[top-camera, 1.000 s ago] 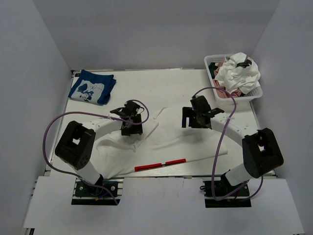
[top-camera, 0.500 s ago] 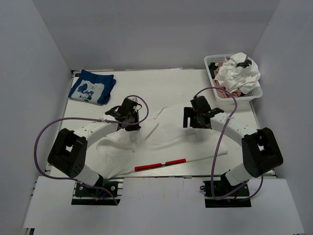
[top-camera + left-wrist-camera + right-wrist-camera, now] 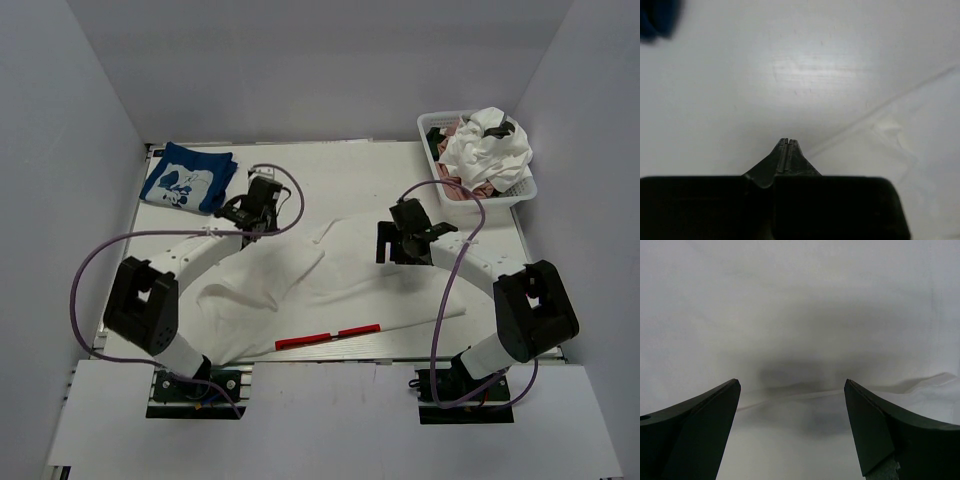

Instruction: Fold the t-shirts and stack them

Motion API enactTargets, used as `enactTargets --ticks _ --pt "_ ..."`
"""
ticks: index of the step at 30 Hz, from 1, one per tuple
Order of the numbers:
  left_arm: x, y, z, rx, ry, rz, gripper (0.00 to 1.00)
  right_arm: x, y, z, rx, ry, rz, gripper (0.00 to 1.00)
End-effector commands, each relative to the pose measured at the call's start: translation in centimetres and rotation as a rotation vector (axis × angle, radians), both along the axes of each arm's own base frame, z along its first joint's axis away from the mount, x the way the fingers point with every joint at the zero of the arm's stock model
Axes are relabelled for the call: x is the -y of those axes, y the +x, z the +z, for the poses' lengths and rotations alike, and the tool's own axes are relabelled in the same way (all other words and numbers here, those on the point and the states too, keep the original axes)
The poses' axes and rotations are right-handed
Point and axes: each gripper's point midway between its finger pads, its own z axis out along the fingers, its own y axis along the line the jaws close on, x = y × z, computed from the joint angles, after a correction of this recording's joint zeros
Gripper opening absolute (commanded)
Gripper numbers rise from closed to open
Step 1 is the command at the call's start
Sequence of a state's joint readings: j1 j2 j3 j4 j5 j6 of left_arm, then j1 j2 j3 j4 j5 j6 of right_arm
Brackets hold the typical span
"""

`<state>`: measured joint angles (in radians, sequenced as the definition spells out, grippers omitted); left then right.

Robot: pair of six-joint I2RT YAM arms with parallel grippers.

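A large white t-shirt lies spread on the table, and its red print shows as a strip at the near edge. My left gripper is shut just beyond the shirt's far left edge. In the left wrist view its tips meet over bare table with no cloth showing between them, and the shirt lies to their right. My right gripper hangs open over the shirt's right part, and only white cloth shows between its fingers. A folded blue t-shirt lies at the far left.
A white mesh basket stands at the far right corner, holding a crumpled white tee on top and pink cloth below it. Grey walls close in the table on the left, the right and the far side.
The left gripper has closed and moved from above the white shirt toward the far left, nearer the blue shirt. The right gripper has barely moved.
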<state>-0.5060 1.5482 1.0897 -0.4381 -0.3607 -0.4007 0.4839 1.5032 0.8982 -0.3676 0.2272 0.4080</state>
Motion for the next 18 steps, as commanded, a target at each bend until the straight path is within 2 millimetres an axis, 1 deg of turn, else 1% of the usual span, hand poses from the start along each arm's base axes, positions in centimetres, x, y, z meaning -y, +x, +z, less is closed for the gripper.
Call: enactTargets --ticks 1,2,3,4,5,6,7,8,10,11,12,13,14,15,16,17,18 --pt "-2.2 6.4 3.9 0.18 0.189 0.033 0.0 0.7 0.7 0.3 0.024 -0.034 -0.018 0.9" --pt "-2.9 7.5 4.0 0.181 0.241 0.008 0.0 0.7 0.8 0.3 0.026 -0.037 -0.02 0.9" --pt "-3.2 9.2 5.4 0.22 0.261 0.038 0.0 1.0 1.1 0.3 0.033 -0.053 -0.026 0.9" --pt "-3.5 10.1 5.5 0.221 0.277 0.038 0.0 1.2 1.4 0.5 0.039 -0.062 -0.034 0.9" --pt "-3.4 10.7 3.4 0.155 0.301 0.004 0.0 1.3 1.5 0.6 0.036 -0.066 -0.04 0.9" --pt "-3.2 12.0 4.3 0.15 0.268 -0.011 0.0 1.4 1.8 0.7 0.038 -0.074 -0.044 0.9" --pt "-2.8 11.9 3.7 0.113 0.253 -0.019 0.0 1.6 1.7 0.6 0.03 -0.083 -0.047 0.9" --pt "-2.4 10.6 2.1 0.017 0.22 -0.063 0.0 1.5 1.6 0.7 0.027 -0.085 -0.042 0.9" --pt "-1.4 8.8 1.8 -0.031 0.116 -0.064 0.0 1.5 1.4 0.5 0.021 -0.081 -0.04 0.9" --pt "-0.8 8.0 2.2 -0.022 0.067 -0.078 0.11 1.6 1.2 0.3 0.014 -0.083 -0.038 0.9" --pt "-0.1 5.8 0.7 -0.063 0.015 -0.102 0.51 1.6 1.2 0.4 0.017 -0.081 -0.037 0.9" --pt "0.4 4.6 3.2 -0.003 -0.037 -0.11 0.74 1.6 1.1 0.3 0.014 -0.077 -0.036 0.9" --pt "1.5 3.9 4.0 0.03 -0.114 -0.145 0.9 1.8 0.8 0.0 0.006 -0.078 -0.037 0.9" --pt "1.7 1.8 2.3 -0.014 -0.15 -0.174 1.0 1.7 0.7 0.0 0.007 -0.076 -0.034 0.9" --pt "2.4 0.6 3.8 0.016 -0.218 -0.203 1.0 1.8 0.4 -0.3 0.001 -0.078 -0.033 0.9" --pt "3.2 -0.5 3.6 0.001 -0.269 -0.246 1.0 1.9 0.2 -0.4 -0.003 -0.078 -0.031 0.9" --pt "2.8 -2.0 2.0 -0.047 -0.269 -0.24 1.0 1.9 0.1 -0.4 -0.003 -0.074 -0.029 0.9"
